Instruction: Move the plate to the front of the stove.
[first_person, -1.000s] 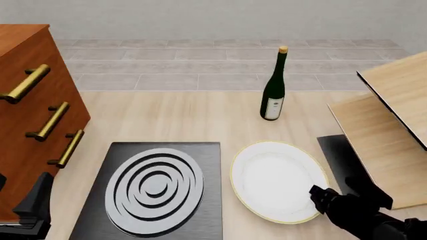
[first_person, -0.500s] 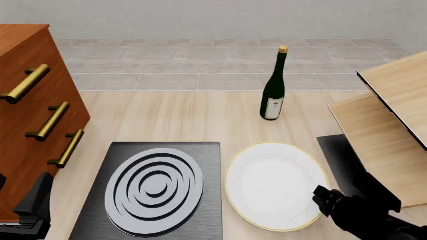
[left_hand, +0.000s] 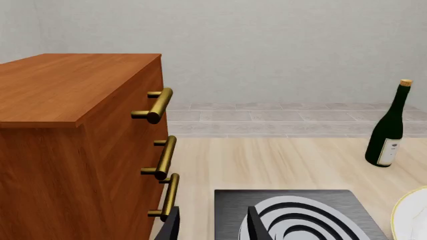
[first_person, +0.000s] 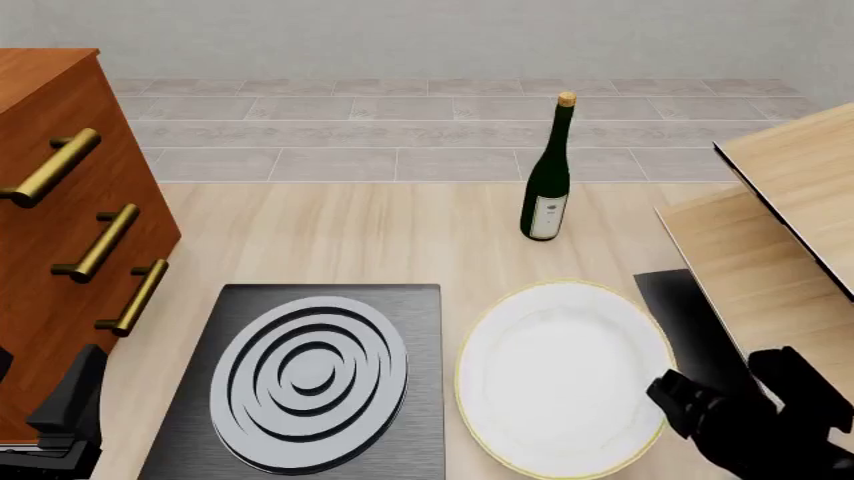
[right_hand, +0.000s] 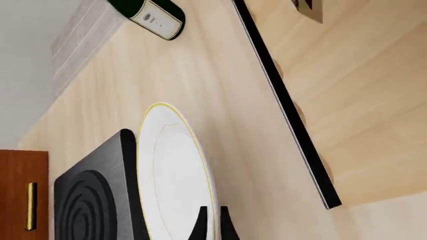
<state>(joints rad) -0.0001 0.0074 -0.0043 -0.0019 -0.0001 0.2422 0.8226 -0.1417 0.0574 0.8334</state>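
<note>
The white plate (first_person: 554, 375) with its thin gold rim lies just right of the stove (first_person: 310, 378), a black slab with a silver ringed burner. My right gripper (first_person: 667, 392) is shut on the plate's near right rim. In the right wrist view the plate (right_hand: 175, 170) shows almost edge-on beside the stove (right_hand: 90, 205), its rim pinched between my fingertips (right_hand: 201, 224). My left gripper (left_hand: 212, 226) stands open at the stove's (left_hand: 300, 212) near left corner, next to the cabinet, and holds nothing. It sits low at the left of the front view (first_person: 64, 415).
A tall wooden cabinet (first_person: 60, 230) with brass handles stands at the left. A dark green wine bottle (first_person: 547, 185) stands behind the plate. Slanted wooden boards (first_person: 774, 250) with a black edge, and a plain black mat (first_person: 683, 315), crowd the right side.
The plate has come up off the table and looks larger and nearer. My right gripper has drawn back toward the near right edge with the rim in it. The left arm has not moved.
</note>
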